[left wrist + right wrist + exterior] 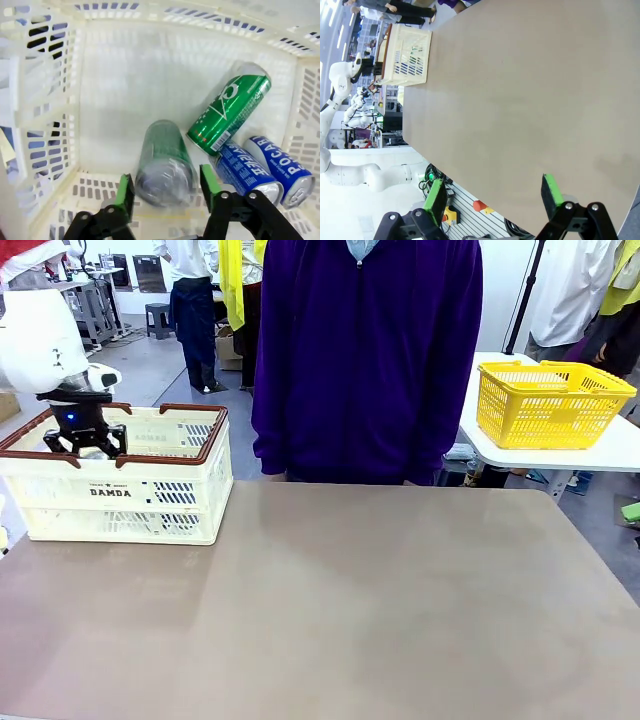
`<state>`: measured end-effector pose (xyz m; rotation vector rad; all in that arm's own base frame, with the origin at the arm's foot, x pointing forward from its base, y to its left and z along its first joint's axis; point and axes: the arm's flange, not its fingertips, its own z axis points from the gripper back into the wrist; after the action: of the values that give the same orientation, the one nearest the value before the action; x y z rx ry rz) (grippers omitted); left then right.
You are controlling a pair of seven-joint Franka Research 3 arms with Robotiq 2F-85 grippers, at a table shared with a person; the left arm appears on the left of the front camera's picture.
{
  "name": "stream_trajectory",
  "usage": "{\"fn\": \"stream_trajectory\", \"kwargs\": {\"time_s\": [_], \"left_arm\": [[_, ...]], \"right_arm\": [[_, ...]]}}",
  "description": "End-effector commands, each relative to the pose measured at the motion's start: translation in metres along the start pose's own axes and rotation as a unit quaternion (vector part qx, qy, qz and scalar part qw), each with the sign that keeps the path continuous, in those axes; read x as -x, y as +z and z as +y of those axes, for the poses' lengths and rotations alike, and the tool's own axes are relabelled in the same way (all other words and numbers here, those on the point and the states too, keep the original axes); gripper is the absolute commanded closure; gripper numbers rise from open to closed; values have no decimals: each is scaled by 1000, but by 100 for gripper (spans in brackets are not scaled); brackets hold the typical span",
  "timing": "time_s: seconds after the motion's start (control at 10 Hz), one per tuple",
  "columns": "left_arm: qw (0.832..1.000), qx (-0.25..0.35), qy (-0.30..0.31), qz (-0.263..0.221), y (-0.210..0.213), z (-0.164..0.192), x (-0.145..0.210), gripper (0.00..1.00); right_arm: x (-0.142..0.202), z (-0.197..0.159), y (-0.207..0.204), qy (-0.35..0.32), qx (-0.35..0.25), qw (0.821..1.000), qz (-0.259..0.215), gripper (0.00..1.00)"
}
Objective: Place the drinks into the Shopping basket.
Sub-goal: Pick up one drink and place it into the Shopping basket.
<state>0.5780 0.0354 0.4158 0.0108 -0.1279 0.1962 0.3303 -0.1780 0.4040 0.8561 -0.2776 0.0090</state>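
Gaping left tool [165, 192] above blurred green can [165, 162] inside Shopping basket [50, 115]; right tool [492, 197] apart.

The large cream-white slotted plastic crate with a brown rim [205, 445] is set at the far left of the tan table [380, 610], with the left gripper [85, 450] lowered into it from above. Inside the crate, a blurred green can [162, 160] is seen between the pads [125, 192], with a second green can [230, 114] beside it and two blue cans [246, 167] [282, 167] side by side next to that. A yellow mesh basket [552, 403] is placed on a separate white table [610, 455] at the far right.
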Motion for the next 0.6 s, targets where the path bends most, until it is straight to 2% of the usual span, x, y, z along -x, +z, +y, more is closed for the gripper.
{"fn": "stream_trajectory", "kwargs": {"time_s": [0.0,0.2,0.4,0.5], "left_arm": [[1000,-24,11,-3,7,-2,-4,0],[999,-23,23,-23,23,4,-4,0],[997,17,53,-58,78,8,7,0],[995,45,76,-54,109,7,22,0]], "right_arm": [[1,2,1,0,1,1000,3,0],[1,2,1,0,1,1000,3,0],[1,2,1,0,1,1000,3,0],[1,2,1,0,1,1000,3,0]]}}
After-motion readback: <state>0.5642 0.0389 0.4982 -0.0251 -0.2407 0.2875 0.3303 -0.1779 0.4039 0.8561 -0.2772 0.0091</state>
